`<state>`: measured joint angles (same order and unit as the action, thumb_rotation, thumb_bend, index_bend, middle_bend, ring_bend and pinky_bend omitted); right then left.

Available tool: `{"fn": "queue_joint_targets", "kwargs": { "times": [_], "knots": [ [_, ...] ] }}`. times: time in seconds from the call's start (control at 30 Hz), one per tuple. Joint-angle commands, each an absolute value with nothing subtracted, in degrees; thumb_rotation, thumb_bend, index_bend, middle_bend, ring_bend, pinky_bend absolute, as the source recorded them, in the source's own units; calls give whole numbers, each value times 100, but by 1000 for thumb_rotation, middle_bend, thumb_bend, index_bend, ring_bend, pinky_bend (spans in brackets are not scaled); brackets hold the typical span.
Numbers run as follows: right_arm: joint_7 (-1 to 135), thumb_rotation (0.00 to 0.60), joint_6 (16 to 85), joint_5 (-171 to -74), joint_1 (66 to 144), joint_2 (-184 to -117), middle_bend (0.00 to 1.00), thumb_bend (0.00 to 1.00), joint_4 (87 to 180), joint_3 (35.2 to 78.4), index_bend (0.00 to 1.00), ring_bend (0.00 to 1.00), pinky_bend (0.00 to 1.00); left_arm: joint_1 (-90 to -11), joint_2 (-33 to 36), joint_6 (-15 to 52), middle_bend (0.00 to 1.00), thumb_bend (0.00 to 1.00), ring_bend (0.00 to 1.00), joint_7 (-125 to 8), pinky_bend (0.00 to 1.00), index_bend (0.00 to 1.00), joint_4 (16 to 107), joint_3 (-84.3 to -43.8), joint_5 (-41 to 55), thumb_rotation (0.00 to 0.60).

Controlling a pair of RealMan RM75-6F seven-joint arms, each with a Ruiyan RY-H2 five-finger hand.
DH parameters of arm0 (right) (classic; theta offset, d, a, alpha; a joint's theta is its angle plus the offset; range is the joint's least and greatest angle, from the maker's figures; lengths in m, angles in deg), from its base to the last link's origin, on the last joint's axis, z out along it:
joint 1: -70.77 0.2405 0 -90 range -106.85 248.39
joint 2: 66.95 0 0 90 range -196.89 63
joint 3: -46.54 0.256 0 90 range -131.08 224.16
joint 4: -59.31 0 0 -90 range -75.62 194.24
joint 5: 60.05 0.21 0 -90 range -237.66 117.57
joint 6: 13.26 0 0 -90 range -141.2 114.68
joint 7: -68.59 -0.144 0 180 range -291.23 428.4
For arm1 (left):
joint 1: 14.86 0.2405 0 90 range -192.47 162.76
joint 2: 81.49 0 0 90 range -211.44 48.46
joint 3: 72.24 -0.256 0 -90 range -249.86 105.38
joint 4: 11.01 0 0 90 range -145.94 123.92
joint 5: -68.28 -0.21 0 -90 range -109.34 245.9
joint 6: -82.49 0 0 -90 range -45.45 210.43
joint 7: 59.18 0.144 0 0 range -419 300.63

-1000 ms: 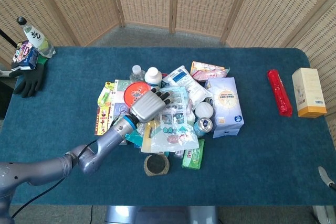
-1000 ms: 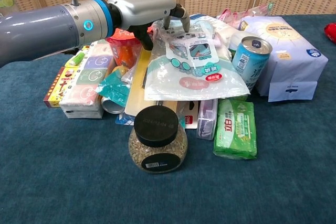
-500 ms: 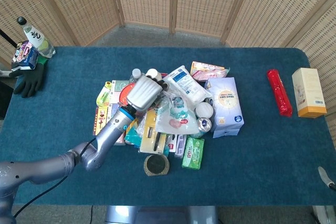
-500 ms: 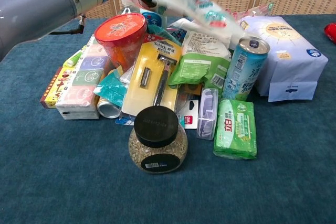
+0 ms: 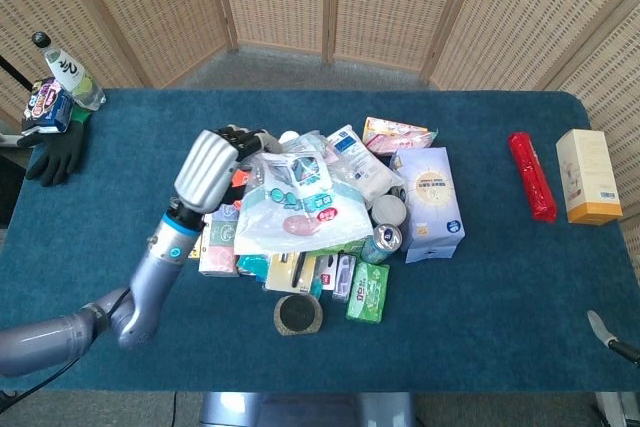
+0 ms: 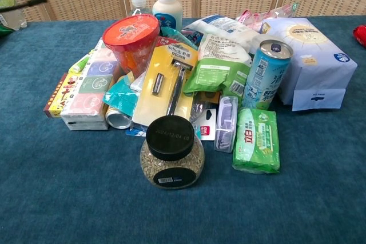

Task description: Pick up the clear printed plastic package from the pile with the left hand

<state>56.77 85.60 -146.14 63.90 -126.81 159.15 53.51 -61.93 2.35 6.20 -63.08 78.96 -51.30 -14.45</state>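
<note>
In the head view my left hand is raised above the left side of the pile and grips the clear printed plastic package by its upper left edge. The package hangs tilted over the pile, hiding the items beneath it. The chest view shows neither the hand nor the package, only the uncovered pile with a red cup, a yellow razor pack and a green pouch. Only a grey tip of my right hand shows at the head view's lower right edge, its fingers unclear.
A dark-lidded jar stands at the front of the pile, with a green packet, a blue can and a white box to its right. A red tube and a cream box lie far right. Bottle and black glove sit far left.
My left hand has lifted the clear package off the pile and carried it up and left, out of the chest view. The razor pack and green pouch beneath are uncovered.
</note>
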Motion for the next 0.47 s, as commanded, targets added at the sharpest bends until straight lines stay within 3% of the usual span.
{"fn": "queue_joint_targets", "kwargs": {
  "times": [0.03,0.47],
  "knots": [
    [5649,572,8460,-14618,6462,-12733,236,222,15851,5357,0,0,0,-5672,-295,26,568,542,798,-6757,592,580,8600,-5150,-1723,600],
    [5833,574,8259,-14746,6662,-12843,236,220,15902,5350,0,0,0,-5241,-830,-340,562,531,792,-6938,576,573,9311,-5178,-1952,600]
  ]
}}
